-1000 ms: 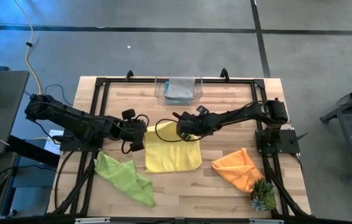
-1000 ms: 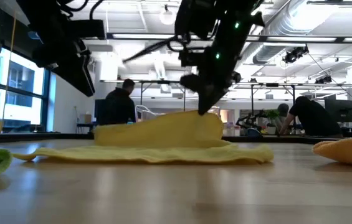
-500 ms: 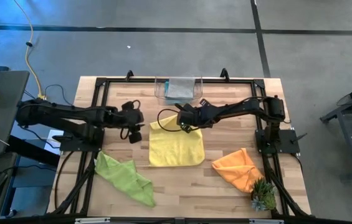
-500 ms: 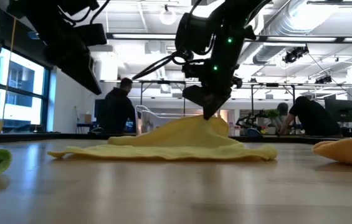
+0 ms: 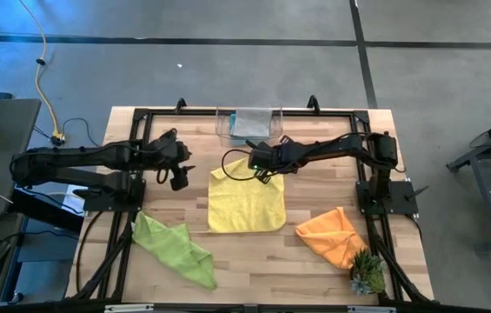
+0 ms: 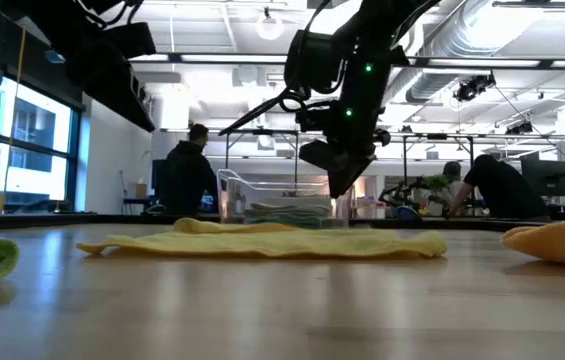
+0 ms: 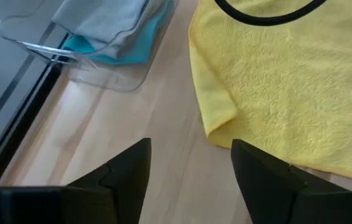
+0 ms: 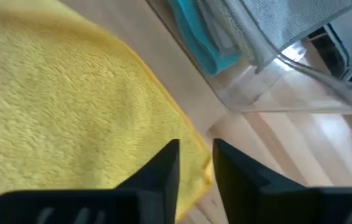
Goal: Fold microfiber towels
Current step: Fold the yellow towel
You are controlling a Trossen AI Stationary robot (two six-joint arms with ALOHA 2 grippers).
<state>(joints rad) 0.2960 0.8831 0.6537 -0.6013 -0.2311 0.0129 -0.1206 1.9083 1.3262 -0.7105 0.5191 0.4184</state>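
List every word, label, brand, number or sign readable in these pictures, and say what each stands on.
None can be read.
Yellow towel, green towel, orange towel: no print or tag shows.
Bin with the folded grey and teal towels: no label shows.
Arms and table: no lettering to make out.
Room behind, in the low view: no sign or writing can be made out.

Robotics lab or open workshop floor — exposed ceiling ducts (image 6: 522,40) and strip lights overhead, more workbenches (image 6: 482,222) behind, people (image 6: 190,170) bent at them. Butcher-block table (image 5: 315,261) in a black frame on bare concrete floor (image 5: 228,78).
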